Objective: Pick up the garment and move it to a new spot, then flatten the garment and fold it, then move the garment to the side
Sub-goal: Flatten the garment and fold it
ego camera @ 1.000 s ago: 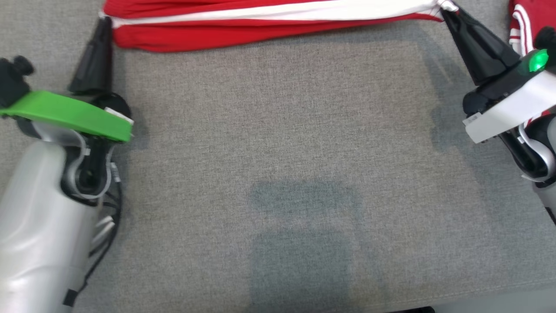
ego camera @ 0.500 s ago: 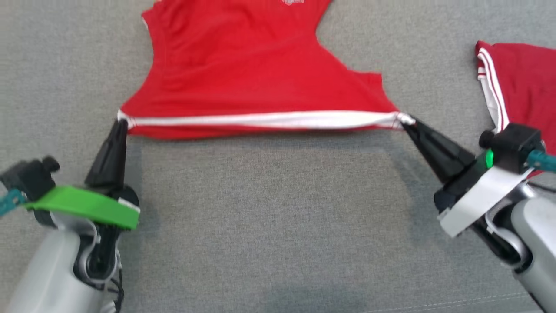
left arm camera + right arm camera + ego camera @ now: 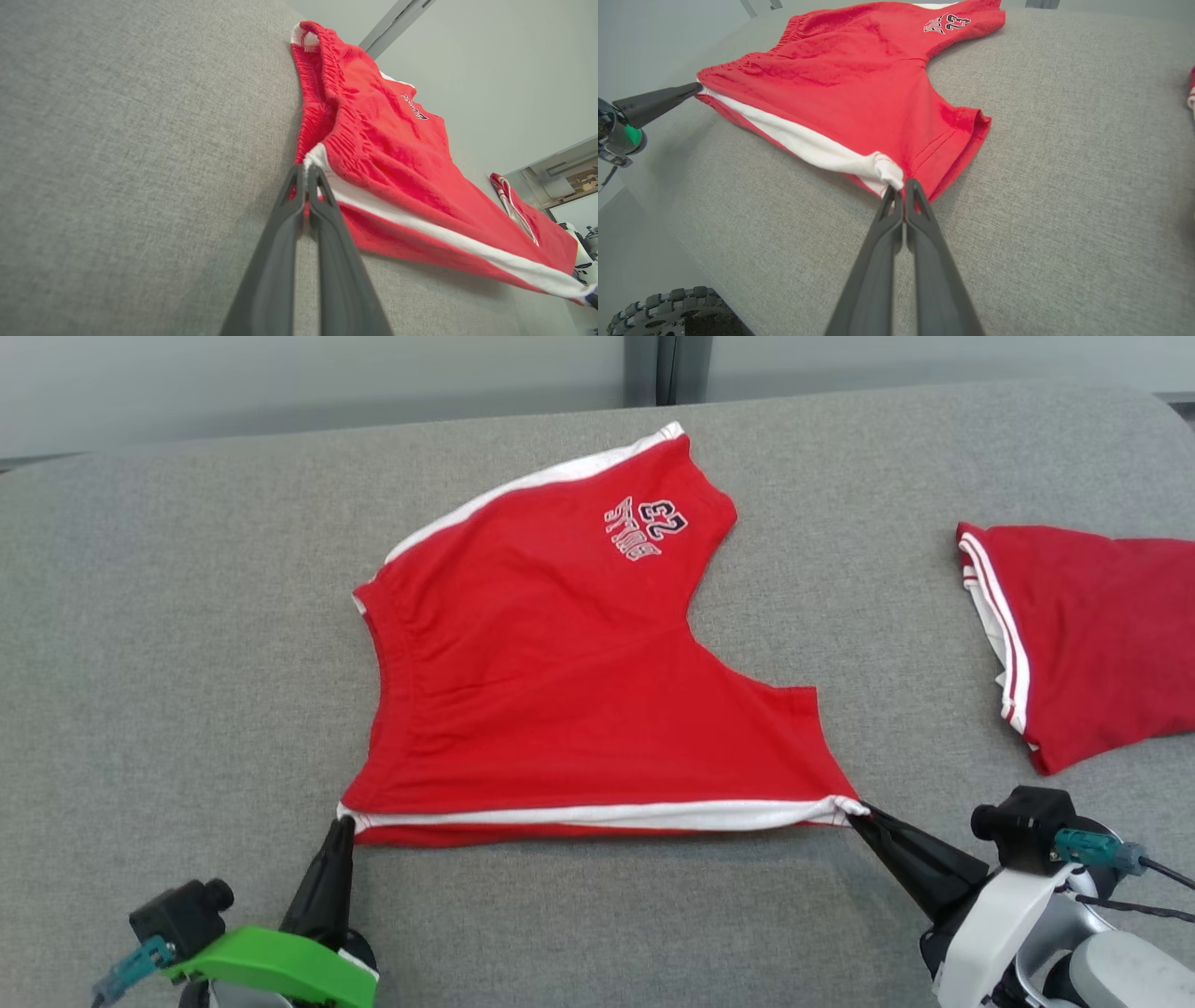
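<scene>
Red shorts (image 3: 560,709): likely soft, light, limp. Pinched tight at both ends of white stripe (image 3: 597,815) by left claw (image 3: 341,826) and right claw (image 3: 857,812). Best held by corners.

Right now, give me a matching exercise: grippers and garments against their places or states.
1. left gripper
2. right gripper
3. red shorts
4. second red garment

A. lies apart on the right, untouched
B. shut on the waistband corner
C. spread out, pinched at two corners
D. shut on the leg-hem corner

Pairs: 1-B, 2-D, 3-C, 4-A
</scene>
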### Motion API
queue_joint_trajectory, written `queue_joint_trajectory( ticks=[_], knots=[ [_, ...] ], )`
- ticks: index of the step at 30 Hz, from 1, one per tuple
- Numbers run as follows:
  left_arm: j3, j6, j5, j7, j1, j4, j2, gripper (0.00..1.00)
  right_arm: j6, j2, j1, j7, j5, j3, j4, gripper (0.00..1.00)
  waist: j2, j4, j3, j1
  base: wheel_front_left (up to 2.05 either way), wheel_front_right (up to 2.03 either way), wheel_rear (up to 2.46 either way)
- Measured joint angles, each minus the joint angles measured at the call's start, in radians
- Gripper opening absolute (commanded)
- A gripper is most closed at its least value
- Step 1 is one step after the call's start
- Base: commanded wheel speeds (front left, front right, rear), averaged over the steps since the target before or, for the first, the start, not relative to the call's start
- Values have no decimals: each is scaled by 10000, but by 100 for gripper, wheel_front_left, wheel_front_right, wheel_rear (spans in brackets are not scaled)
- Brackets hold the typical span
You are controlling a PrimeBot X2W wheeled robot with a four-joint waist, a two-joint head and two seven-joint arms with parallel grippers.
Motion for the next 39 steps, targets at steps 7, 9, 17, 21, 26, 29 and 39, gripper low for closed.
queue_joint_trajectory(
  ticks=[7,9,17,21,26,29,39],
  knots=[
    [-207,-15,42,0,803,293,-353,0,46,-487,14,8,-1198,596,750,0,0,-64,-794,0,0,0,0],
    [-276,-88,63,0,802,424,-401,0,46,-403,-23,8,-1277,686,1168,0,0,-122,-885,0,0,0,0],
    [-182,-107,104,0,774,966,-468,0,196,213,-812,8,-2395,1699,2548,10,0,-346,-916,0,0,0,0],
    [-234,-107,180,-2,679,1191,-441,0,280,692,-1164,4,-2596,1996,3241,2,0,-434,-838,0,0,0,0],
    [-428,-117,261,-31,550,1407,-430,0,280,1250,-1412,-194,-2600,2086,3781,11,0,-408,-754,0,0,0,0],
    [-493,-119,343,-31,452,1505,-408,0,280,1402,-1561,-284,-2644,2121,4132,47,0,-361,-702,0,0,0,0],
    [-558,-211,360,-65,331,1764,-303,71,359,1519,-1954,-644,-2938,2263,4778,100,0,-354,-505,0,0,0,0]
  ],
)
